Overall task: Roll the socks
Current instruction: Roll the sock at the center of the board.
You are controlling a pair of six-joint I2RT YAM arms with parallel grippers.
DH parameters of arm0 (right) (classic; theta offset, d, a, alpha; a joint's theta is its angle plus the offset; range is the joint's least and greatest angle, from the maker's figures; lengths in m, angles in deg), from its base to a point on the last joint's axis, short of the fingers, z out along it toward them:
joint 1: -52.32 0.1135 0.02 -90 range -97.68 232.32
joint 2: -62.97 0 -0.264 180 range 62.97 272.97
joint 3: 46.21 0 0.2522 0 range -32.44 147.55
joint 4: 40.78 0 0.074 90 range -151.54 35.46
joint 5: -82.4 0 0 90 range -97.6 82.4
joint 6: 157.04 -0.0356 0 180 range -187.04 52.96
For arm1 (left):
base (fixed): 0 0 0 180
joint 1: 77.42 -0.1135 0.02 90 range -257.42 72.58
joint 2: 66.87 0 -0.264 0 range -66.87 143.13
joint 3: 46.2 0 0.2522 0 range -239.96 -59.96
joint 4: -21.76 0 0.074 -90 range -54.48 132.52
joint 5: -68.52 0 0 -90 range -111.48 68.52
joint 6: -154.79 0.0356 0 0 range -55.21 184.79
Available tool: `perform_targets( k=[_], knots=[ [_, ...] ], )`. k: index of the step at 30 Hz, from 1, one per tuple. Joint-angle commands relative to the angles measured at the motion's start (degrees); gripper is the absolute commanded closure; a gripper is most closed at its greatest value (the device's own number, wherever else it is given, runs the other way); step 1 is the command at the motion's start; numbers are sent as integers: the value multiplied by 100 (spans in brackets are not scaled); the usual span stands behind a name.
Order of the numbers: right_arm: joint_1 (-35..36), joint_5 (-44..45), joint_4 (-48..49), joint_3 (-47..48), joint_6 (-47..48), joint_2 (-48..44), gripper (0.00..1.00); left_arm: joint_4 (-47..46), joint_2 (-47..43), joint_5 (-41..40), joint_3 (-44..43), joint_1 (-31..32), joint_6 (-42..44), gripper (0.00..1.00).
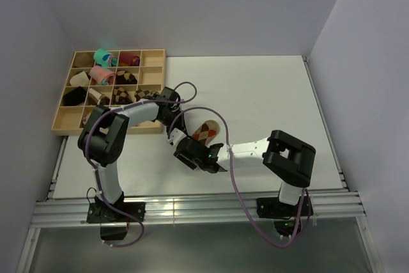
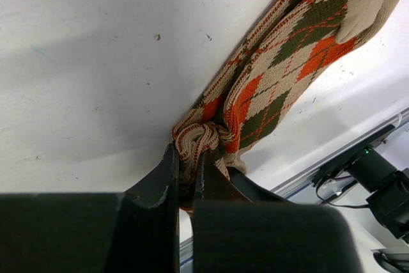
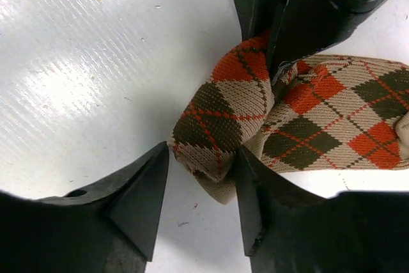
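socks (image 1: 206,133) at centre of table (image 1: 268,87), open room upper right | left fingers (image 2: 167,180) clench bunched end (hidden from above) | right fingers (image 3: 144,190) straddle fold, grip unclear

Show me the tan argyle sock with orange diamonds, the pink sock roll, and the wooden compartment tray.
tan argyle sock (image 2: 281,62), left wrist view, on its flat patterned stretch.
pink sock roll (image 1: 101,75), top external view, middle of the roll.
wooden compartment tray (image 1: 144,51), top external view, on its far rim.
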Motion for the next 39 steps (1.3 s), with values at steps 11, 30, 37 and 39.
perform_targets(
  k=[11,30,37,39],
  knots=[
    [-76,-255,188,-125,-496,-486,42,108,-209,-73,323,60,-292,99],
    [-50,0,-85,218,-364,-91,43,230,-148,-91,244,60,-222,99],
    [-58,-61,-50,16,-452,-29,86,169,-182,-55,279,60,-204,99],
    [-67,-132,3,-63,-530,-143,96,108,-244,-125,279,51,-204,95]
  ],
)
